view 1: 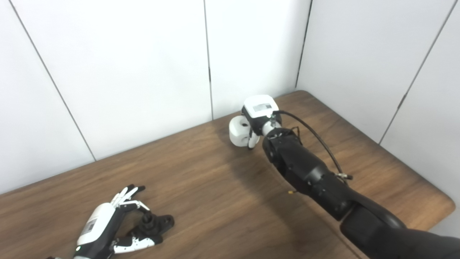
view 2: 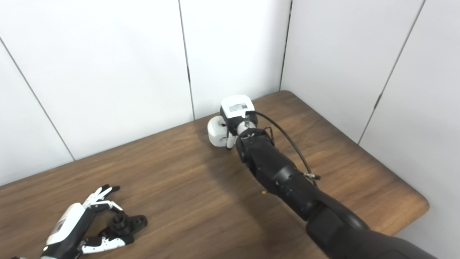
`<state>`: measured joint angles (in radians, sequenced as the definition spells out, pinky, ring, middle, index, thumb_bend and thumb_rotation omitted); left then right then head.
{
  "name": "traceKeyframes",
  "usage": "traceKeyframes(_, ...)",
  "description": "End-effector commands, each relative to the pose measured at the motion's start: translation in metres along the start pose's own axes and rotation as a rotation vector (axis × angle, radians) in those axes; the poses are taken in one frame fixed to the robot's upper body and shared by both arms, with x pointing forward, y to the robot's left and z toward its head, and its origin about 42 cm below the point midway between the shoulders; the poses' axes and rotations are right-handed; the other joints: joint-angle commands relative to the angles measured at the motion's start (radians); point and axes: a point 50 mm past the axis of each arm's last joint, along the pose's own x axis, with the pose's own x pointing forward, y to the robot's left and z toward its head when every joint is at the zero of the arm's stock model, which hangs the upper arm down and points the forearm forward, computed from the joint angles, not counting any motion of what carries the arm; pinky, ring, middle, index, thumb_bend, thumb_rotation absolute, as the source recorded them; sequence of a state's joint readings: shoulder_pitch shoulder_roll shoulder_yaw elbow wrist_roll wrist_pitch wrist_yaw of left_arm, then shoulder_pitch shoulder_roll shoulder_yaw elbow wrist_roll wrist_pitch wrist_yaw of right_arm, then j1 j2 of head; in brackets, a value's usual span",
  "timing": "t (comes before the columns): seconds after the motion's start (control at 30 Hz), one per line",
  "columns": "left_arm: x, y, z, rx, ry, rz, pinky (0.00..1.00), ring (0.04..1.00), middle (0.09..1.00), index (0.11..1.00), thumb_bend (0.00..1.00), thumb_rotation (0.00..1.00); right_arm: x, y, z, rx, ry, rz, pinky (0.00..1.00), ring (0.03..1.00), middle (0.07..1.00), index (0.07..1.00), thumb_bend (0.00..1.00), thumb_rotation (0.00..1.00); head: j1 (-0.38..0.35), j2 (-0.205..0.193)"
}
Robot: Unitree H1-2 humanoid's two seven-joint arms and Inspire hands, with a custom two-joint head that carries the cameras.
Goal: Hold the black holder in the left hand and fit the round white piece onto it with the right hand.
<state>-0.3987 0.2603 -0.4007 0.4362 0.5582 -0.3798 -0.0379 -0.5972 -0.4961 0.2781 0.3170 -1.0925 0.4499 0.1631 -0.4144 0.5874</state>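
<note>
The black holder (view 1: 155, 224) lies on the wooden table (view 1: 215, 201) at the near left. It is a flat dark bracket with a short round post. My left hand (view 1: 104, 223) is part shut around it, with fingers stretched past its far side and thumb on its near side. Far across the table by the wall, my right hand (view 1: 259, 115) is shut on the round white piece (view 1: 238, 133), a thick white ring with a centre hole. One white finger curls around the ring's near side. Whether the ring touches the table I cannot tell.
White wall panels (view 1: 143, 72) stand along the table's far edge and meet at a corner behind the right hand. The table's rounded right corner (view 1: 445, 205) lies past the right forearm. A black cable (view 1: 316, 138) loops over the right wrist.
</note>
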Motion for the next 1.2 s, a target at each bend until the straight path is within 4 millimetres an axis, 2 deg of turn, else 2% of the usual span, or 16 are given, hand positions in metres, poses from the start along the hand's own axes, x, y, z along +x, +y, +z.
traceKeyframes(0.0,-0.041,-0.054,-0.018,-0.031,0.15,-0.121,1.0,1.0,0.929,0.484,0.52,0.05,0.008,-0.049,-0.001,0.046,-0.021,-0.098,0.84,0.803,0.744,0.484,0.52,0.14,0.016,0.006)
traceKeyframes(0.2,-0.034,-0.061,-0.01,-0.025,0.152,-0.134,1.0,1.0,0.935,0.484,0.52,0.06,-0.009,-0.095,0.024,0.093,-0.16,-0.033,0.77,0.809,0.756,0.483,0.53,0.14,0.133,0.038)
traceKeyframes(0.3,-0.028,-0.065,-0.004,-0.033,0.156,-0.137,1.0,1.0,0.934,0.484,0.52,0.05,-0.022,-0.111,0.04,0.105,-0.232,-0.003,0.74,0.811,0.756,0.482,0.53,0.14,0.196,0.05)
traceKeyframes(0.4,-0.021,-0.069,0.003,-0.033,0.161,-0.142,1.0,1.0,0.936,0.484,0.52,0.05,-0.033,-0.119,0.051,0.119,-0.298,0.019,0.76,0.817,0.756,0.482,0.53,0.14,0.266,0.065)
traceKeyframes(0.57,-0.01,-0.073,0.013,-0.027,0.161,-0.14,1.0,1.0,0.94,0.483,0.52,0.06,-0.05,-0.129,0.066,0.126,-0.412,0.027,0.73,0.812,0.746,0.482,0.53,0.14,0.355,0.095)
traceKeyframes(0.77,0.001,-0.075,0.021,-0.039,0.165,-0.139,1.0,1.0,0.942,0.482,0.52,0.06,-0.065,-0.131,0.083,0.136,-0.514,0.046,0.68,0.803,0.747,0.479,0.53,0.14,0.409,0.126)
traceKeyframes(1.17,0.01,-0.075,0.026,-0.039,0.169,-0.144,1.0,1.0,0.94,0.481,0.52,0.06,-0.091,-0.12,0.117,0.154,-0.647,0.101,0.74,0.821,0.762,0.481,0.53,0.14,0.418,0.152)
